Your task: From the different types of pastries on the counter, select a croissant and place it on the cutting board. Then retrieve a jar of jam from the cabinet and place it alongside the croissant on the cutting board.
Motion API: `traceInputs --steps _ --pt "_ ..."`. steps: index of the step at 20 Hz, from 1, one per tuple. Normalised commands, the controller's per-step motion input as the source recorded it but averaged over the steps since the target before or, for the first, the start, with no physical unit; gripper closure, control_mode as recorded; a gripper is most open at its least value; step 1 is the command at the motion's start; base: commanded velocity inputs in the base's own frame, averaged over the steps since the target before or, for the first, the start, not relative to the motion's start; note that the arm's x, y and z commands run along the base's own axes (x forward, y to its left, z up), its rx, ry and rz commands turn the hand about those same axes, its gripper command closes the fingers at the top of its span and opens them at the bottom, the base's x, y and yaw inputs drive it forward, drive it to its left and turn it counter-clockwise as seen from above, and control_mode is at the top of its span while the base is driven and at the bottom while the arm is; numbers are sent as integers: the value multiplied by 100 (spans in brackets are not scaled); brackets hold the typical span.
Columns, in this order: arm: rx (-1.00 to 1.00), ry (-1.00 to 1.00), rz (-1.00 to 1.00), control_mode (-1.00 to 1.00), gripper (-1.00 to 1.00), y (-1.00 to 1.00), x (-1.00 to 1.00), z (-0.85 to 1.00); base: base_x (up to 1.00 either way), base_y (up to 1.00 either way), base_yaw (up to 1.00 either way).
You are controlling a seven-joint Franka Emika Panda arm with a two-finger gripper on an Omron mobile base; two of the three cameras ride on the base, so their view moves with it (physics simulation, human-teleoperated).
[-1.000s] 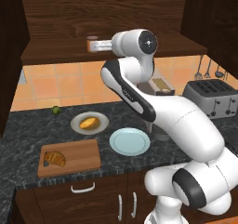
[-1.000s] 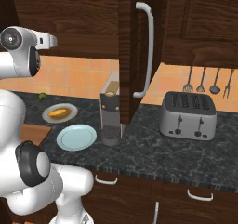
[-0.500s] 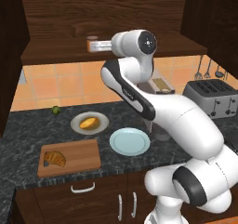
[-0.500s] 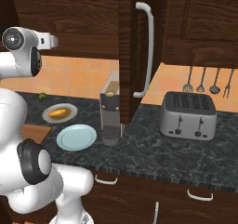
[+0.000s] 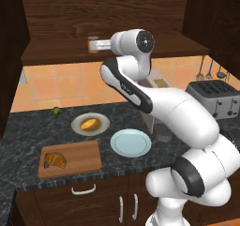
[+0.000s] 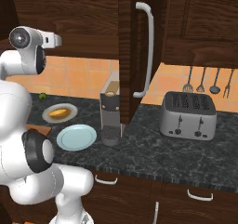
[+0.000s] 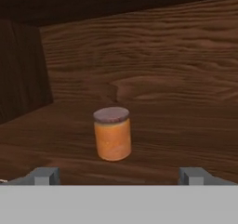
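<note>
- Dark wooden kitchen, with a speckled black worktop point(image 5: 28, 131) running below a brown wall cabinet point(image 5: 56, 56) whose plank shelf lies at the height of the raised hand.
- Pincer point(image 7: 119, 175): reached into the cabinet above the shelf, fingertips point(image 7: 44, 175) set wide apart with nothing between them; in the left base view the hand point(image 5: 101, 45) points level toward the shelf.
- Jar of jam point(image 7: 112, 133): upright on the shelf, straight ahead of the pincer and centred between the two fingertips, not touching either; orange contents, darker flat lid; the cabinet's back wall stands behind it.
- Cutting board point(image 5: 79, 159): on the worktop well below the pincer, near the front edge.
- Croissant point(image 5: 56, 160): lies on the board's end nearest the slot handle, far below the pincer.
- Golden bun point(image 5: 89, 124): on a grey plate point(image 5: 101, 119) behind the board, below the pincer.
- Pale blue plate point(image 5: 131, 142): just beside the board, beneath the arm.
- Small green fruit point(image 5: 56, 110): on the worktop by the tiled wall, below the shelf.
- Toaster point(image 6: 188, 115): well away from the pincer at the other end of the worktop, with utensils point(image 6: 208, 83) hanging on the wall behind it.
</note>
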Motion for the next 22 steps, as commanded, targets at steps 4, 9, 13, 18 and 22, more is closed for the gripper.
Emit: traceInputs --steps 4,9,13,18,22 --pt "0 0 0 -100 -100 2 27 0 0 0 0" --pt "-3 1 0 -100 -100 23 38 -2 0 0 0" --pt "-2 0 0 -100 -100 16 28 0 0 0 0" --pt "0 0 0 -100 -100 2 21 -2 0 0 0" --pt "-3 2 0 -100 -100 20 22 -25 0 0 0"
